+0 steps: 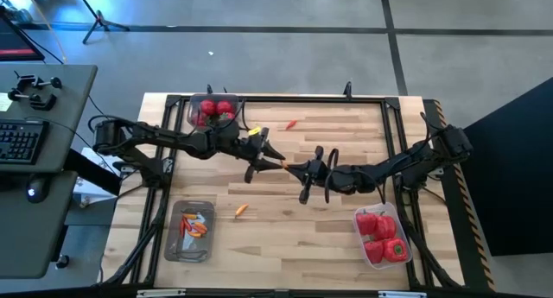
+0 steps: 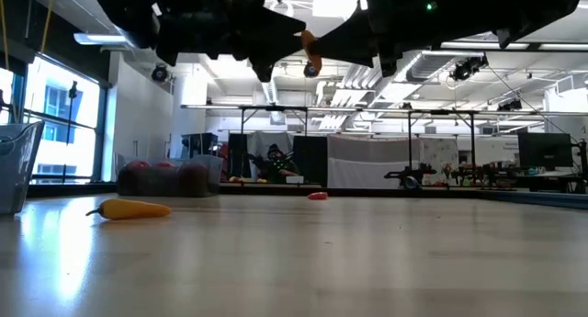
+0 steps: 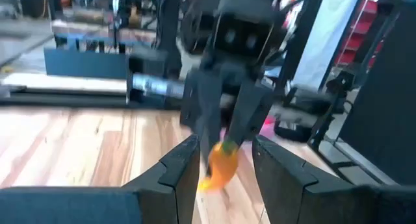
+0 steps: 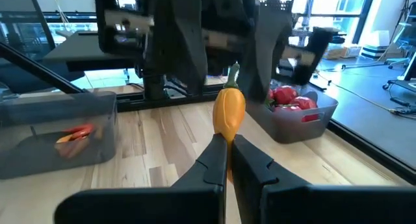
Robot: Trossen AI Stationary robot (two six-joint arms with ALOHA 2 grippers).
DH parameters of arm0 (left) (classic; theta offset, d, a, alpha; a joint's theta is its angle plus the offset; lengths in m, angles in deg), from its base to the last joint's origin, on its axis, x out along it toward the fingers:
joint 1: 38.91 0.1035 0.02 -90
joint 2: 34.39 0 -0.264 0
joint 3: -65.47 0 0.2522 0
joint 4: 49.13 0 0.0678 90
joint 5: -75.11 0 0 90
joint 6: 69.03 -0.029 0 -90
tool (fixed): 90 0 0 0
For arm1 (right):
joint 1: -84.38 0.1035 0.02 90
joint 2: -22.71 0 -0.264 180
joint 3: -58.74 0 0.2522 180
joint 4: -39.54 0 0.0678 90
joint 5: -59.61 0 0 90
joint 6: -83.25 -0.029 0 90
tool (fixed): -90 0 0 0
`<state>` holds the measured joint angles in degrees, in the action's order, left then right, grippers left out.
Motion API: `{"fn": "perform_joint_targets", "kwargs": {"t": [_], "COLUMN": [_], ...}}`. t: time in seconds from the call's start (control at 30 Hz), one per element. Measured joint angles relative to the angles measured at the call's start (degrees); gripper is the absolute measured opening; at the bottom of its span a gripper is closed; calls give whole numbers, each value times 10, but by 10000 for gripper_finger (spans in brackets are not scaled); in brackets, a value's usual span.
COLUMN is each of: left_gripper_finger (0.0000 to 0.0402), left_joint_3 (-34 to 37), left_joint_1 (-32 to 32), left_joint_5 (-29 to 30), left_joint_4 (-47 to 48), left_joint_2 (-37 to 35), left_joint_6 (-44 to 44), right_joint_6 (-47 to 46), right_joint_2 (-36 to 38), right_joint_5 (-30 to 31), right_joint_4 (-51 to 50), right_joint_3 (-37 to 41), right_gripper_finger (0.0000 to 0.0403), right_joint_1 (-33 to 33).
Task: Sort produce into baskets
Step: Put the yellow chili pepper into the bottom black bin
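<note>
Orange slim pepper [image 4: 229, 113] hangs mid-air, pinched by the right gripper [image 4: 229, 160] between the left gripper's [image 3: 224, 160] spread fingers; two stray pieces [image 1: 241, 209] remain on the wooden counter [image 1: 285, 237], baskets partly filled.

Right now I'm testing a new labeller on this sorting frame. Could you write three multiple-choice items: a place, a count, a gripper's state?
1. The basket of red bell peppers sits on:
A) the left arm's side
B) the right arm's side
C) the table's middle

2. Small pieces lying loose on the wood:
A) none
B) two
C) five

3. The right gripper is:
A) open, empty
B) shut on the orange pepper
C) gripping a basket's rim

Key:
1 B: the high view shows it beside the right arm.
2 B: one orange piece, one red piece.
3 B: it pinches the pepper's tip in midair, between the left gripper's open fingers.
</note>
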<state>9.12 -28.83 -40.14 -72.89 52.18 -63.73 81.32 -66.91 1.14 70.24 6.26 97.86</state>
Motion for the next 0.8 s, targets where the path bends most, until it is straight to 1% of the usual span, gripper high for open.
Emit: {"fn": "perform_joint_targets", "kwargs": {"t": [0.1, 0.23, 0.43, 0.6, 0.8], "left_gripper_finger": [127, 125, 113, 82, 24], "left_joint_3": [-4, -27, -43, -42, -42], "left_joint_1": [-4, -12, -15, -15, -13], "left_joint_5": [0, 0, -15, -17, -17], "left_joint_4": [1, 1, -1, 5, 11], "left_joint_2": [18, 42, 48, 48, 48], "left_joint_6": [1, -5, -9, -5, -10], "right_joint_6": [5, 5, 5, 9, 5], "right_joint_2": [0, 0, 0, 0, 0], "right_joint_5": [-1, -2, -3, -4, -5], "right_joint_4": [7, 8, 8, 9, 8], "right_joint_3": [0, 0, 0, 0, 0], "right_gripper_finger": [3, 3, 3, 3, 4], "right_joint_1": [0, 0, 0, 0, 0]}}
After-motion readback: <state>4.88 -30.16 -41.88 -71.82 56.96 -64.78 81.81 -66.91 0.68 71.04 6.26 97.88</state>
